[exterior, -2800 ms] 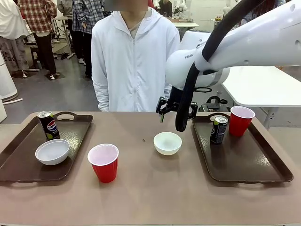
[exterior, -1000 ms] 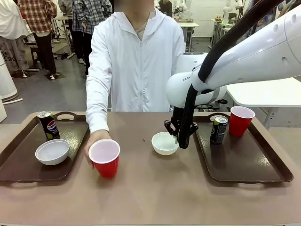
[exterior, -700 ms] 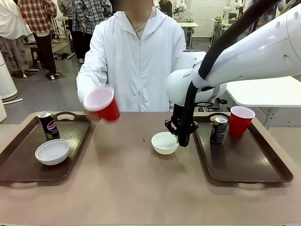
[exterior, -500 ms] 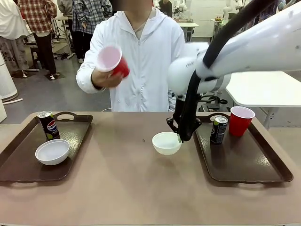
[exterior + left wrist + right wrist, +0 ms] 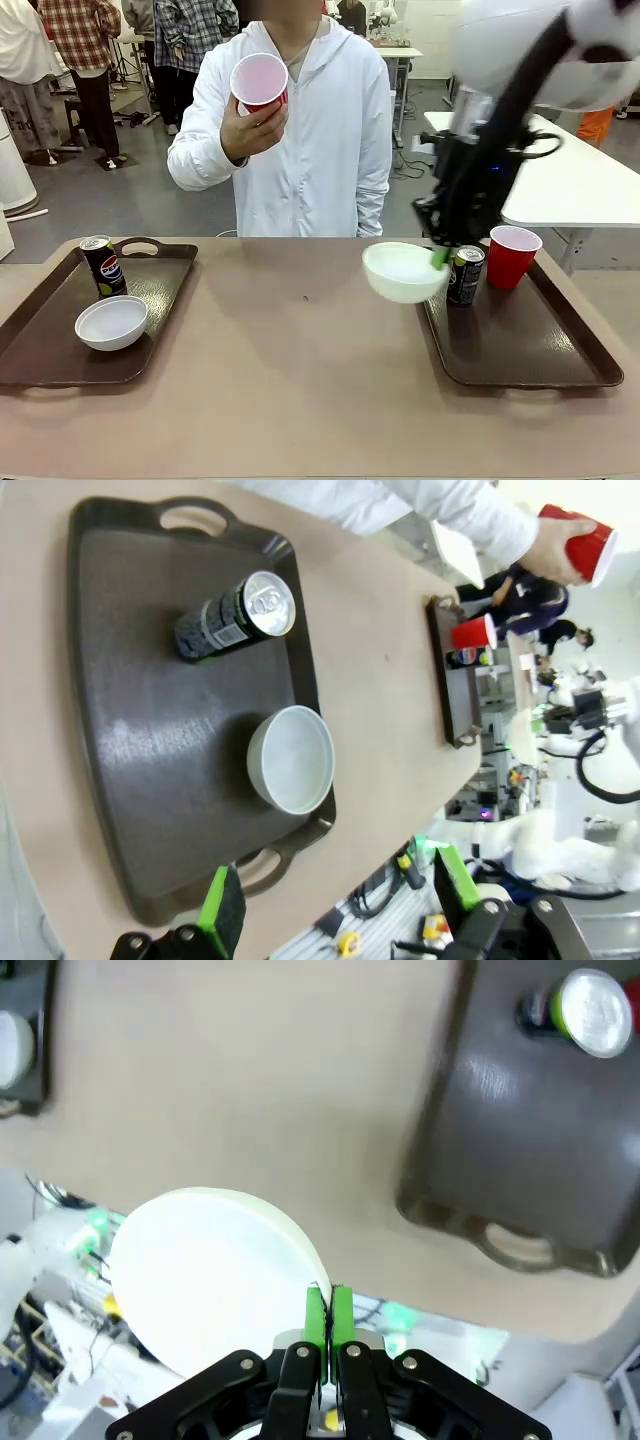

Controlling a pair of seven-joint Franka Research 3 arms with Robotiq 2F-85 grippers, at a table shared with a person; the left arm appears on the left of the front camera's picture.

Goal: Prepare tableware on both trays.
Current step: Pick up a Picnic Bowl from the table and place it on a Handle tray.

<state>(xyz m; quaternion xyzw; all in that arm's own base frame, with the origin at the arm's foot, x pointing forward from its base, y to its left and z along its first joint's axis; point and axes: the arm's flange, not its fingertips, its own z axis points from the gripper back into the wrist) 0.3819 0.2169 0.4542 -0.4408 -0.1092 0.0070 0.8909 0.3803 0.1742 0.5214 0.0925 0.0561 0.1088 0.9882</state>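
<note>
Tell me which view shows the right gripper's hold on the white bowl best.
The right wrist view: the right gripper pinches the rim of the white bowl, green pads closed on it. The front view shows the bowl lifted beside the right tray. The left wrist view shows it tiny and far off.

**A busy workshop floor beyond the table**

A tan table is filling the near part of the scene. Behind it, a grey floor is stretching back into a bright, evenly lit room. At far left, people in plaid shirts are standing about. On the right, a white table is standing, with another pale table farther back.
</note>
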